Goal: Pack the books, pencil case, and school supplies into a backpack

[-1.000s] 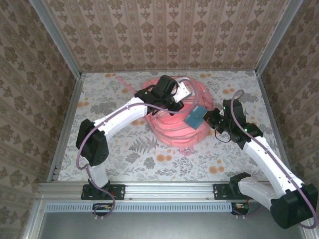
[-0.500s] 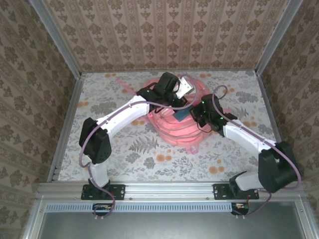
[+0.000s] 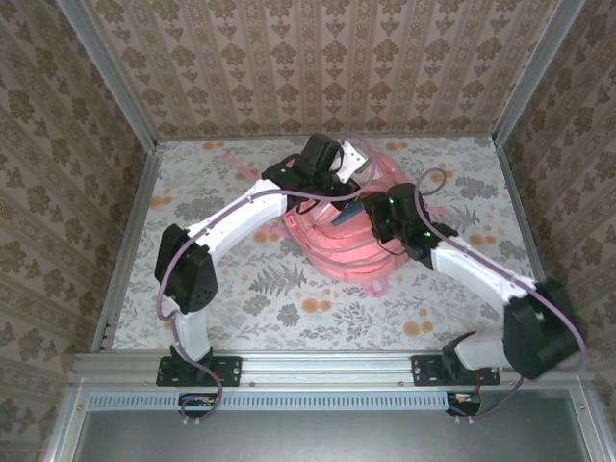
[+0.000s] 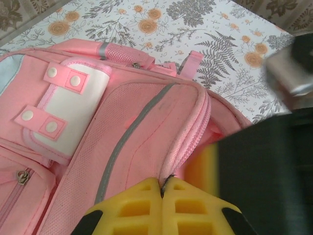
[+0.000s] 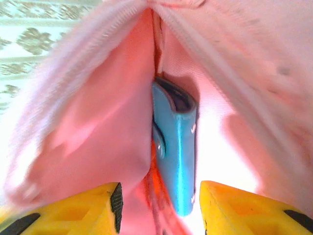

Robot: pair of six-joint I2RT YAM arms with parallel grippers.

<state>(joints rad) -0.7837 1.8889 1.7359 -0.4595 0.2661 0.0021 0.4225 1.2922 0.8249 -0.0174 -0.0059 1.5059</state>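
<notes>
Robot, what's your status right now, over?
Left gripper shut on backpack rim, holding it open. Right gripper open inside, blue case between its fingers. Nothing in the way.

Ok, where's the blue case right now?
In the right wrist view the blue case sits inside the pink backpack, in its open compartment, between the parted fingers of the right gripper. From above, it lies near the backpack's middle.
</notes>
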